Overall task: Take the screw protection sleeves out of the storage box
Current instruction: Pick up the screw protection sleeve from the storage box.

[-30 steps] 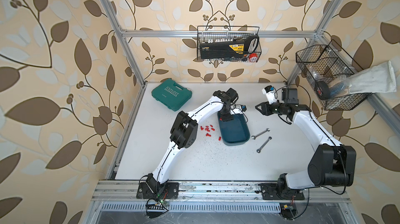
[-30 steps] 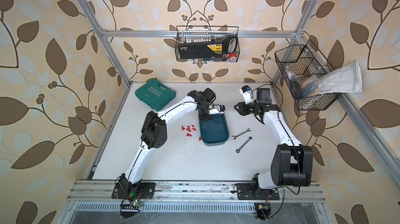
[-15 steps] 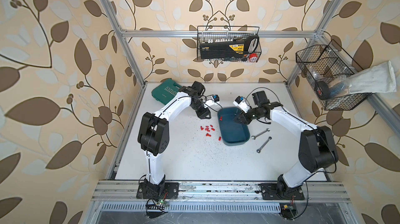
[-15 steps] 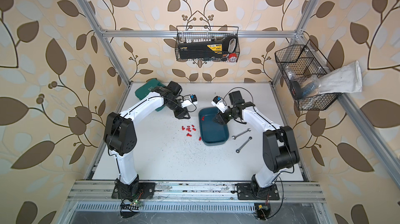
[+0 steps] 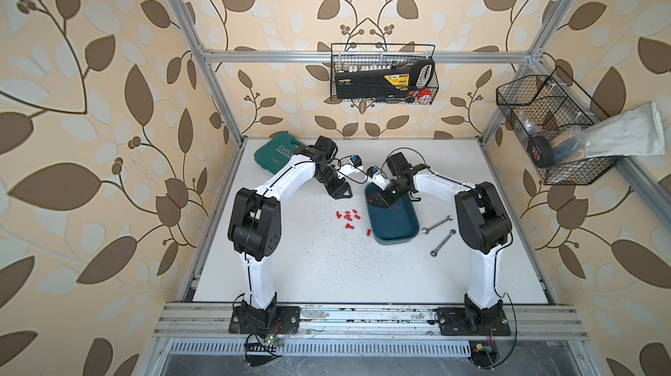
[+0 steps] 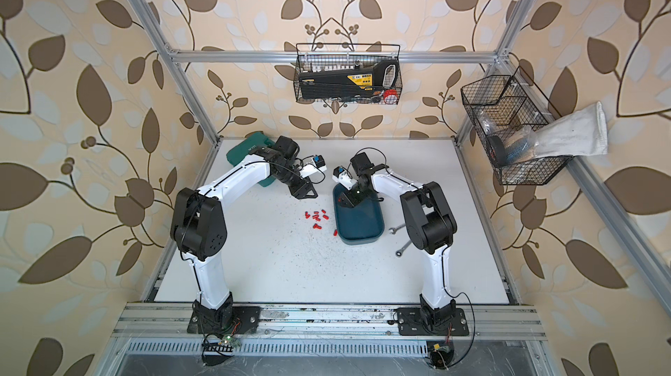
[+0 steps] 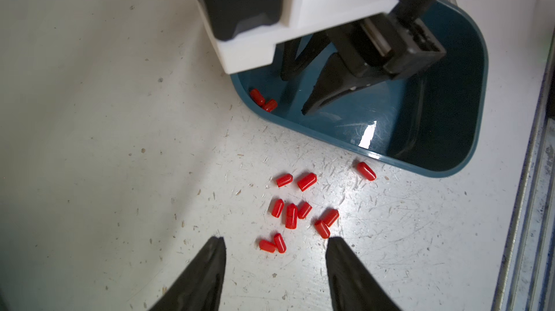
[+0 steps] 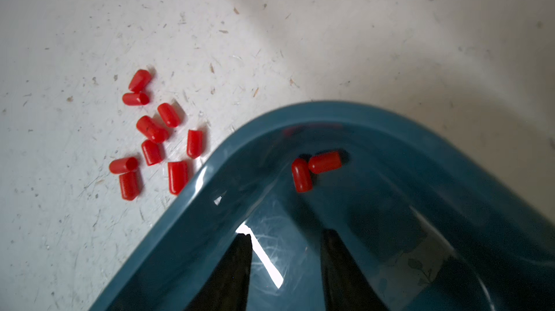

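Right wrist view shows the right gripper (image 8: 288, 234) inside the storage box (image 8: 330, 111), jaws spread and holding nothing; two screw protection sleeves (image 8: 301, 174) lie just ahead of its tips, in a corner. In both top views the left arm (image 5: 287, 178) and right arm (image 5: 443, 185) bend inward, wrists tipped down. Only the left wrist view shows clearly the left gripper (image 7: 275, 239) spread above the table (image 7: 90, 114), other sleeves (image 7: 291, 216) just before its tips.
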`<state>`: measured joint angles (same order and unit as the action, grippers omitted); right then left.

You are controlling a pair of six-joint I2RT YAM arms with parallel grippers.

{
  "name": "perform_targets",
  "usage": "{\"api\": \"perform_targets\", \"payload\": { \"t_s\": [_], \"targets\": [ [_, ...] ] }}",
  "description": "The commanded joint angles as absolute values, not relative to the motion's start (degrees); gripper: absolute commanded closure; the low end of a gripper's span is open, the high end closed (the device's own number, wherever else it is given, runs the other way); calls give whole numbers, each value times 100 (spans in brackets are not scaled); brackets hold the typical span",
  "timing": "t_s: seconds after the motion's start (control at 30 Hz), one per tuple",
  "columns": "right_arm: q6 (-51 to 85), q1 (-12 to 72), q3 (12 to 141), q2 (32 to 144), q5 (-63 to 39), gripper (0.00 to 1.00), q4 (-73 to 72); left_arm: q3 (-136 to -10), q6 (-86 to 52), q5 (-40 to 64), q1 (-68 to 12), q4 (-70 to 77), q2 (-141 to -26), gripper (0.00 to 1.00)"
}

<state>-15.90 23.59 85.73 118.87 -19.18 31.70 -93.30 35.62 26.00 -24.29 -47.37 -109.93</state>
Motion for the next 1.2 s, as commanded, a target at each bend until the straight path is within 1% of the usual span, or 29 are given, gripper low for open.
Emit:
{"api": "perform_targets", "payload": {
  "t_s": [0.0, 0.23, 0.43, 0.5, 0.67, 0.8, 0.9, 1.17],
  "targets": [
    [-1560, 2416, 8909, 12109, -1696, 59, 3428, -9431, 3507, 2786, -2359, -4756, -10705, 41],
    [-1686, 2560, 9397, 12537, -1480, 60, 3893, -9406, 3533, 2722, -2358, -4781, -10622, 41],
    [-1758, 2670, 9689, 12768, -1249, 67, 4064, -9426, 3526, 2716, -2364, -4811, -10609, 40],
    [-1761, 2676, 9759, 12826, -1189, 73, 4106, -9423, 3532, 2713, -2364, -4816, -10596, 40],
    [-1809, 2693, 9779, 12849, -1087, 82, 4083, -9368, 3557, 2698, -2364, -4817, -10516, 40],
    [-1860, 2698, 9744, 12802, -1046, 94, 4046, -9335, 3577, 2731, -2358, -4849, -10470, 39],
    [-1923, 2694, 9572, 12598, -1033, 100, 3955, -9239, 3627, 2761, -2361, -4871, -10412, 38],
    [-2174, 2585, 8944, 11700, -1222, 100, 3860, -8603, 3748, 2863, -2291, -4592, -10062, 28]
  ]
}}
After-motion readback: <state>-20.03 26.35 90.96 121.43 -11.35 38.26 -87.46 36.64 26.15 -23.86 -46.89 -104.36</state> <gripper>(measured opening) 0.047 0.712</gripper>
